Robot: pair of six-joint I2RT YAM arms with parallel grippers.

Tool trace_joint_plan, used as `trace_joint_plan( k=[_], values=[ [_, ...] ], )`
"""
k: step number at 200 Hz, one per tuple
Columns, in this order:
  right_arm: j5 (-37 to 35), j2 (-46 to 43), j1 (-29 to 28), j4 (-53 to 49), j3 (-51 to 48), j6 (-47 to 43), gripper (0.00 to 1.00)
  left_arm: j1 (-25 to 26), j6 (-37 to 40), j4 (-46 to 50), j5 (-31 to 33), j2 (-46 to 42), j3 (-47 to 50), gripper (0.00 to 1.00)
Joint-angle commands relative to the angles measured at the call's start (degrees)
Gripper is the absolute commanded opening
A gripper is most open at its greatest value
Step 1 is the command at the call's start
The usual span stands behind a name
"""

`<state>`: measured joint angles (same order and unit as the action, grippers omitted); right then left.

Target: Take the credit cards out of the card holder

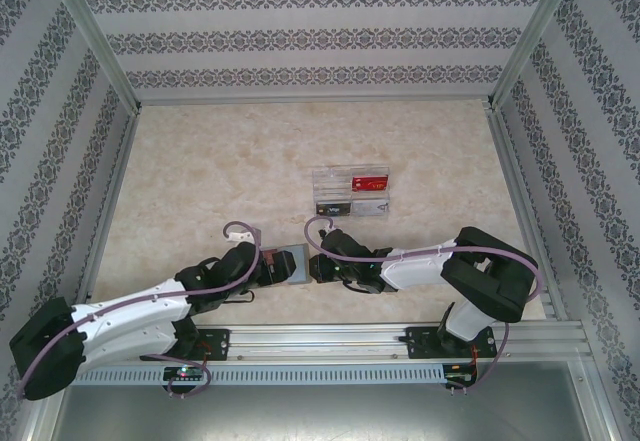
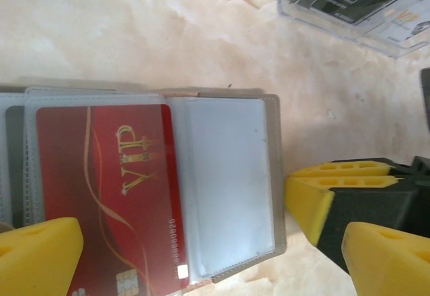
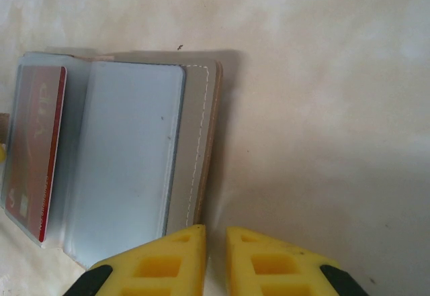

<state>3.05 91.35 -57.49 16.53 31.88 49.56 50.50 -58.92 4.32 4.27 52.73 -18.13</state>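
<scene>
The grey card holder (image 1: 288,264) lies open on the table between my two grippers. Its clear sleeves show in the left wrist view: one holds a red VIP credit card (image 2: 114,195), and the sleeve (image 2: 228,182) beside it is empty. My left gripper (image 2: 211,242) hangs open over the holder, its yellow fingers wide apart on either side. My right gripper (image 3: 215,242) is nearly shut beside the stitched grey cover edge of the card holder (image 3: 198,141). One right gripper finger (image 2: 336,188) meets that edge.
A clear acrylic tray (image 1: 318,176) stands further back on the table, holding a red card (image 1: 370,180), a dark card (image 1: 333,208) and a light card (image 1: 372,206). Patterned walls on metal posts enclose the table on three sides.
</scene>
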Motion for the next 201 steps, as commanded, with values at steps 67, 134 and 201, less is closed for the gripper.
trace_joint_plan(
  k=[67,134,201],
  values=[
    [1.31,-5.80,-0.34,-3.01,1.75,-2.54,0.22,-2.70,2.73,14.31,4.61,-2.63,-3.37,0.82],
    [5.36,-2.72,-1.30,-2.43,7.44,-2.32,0.22,-9.41,5.54,12.24,-0.96,-3.19,-0.67,0.33],
    [6.57,0.81,-1.66,-1.63,9.17,-1.49,0.22,-11.65,6.63,8.53,-3.88,0.38,0.90,0.23]
  ],
)
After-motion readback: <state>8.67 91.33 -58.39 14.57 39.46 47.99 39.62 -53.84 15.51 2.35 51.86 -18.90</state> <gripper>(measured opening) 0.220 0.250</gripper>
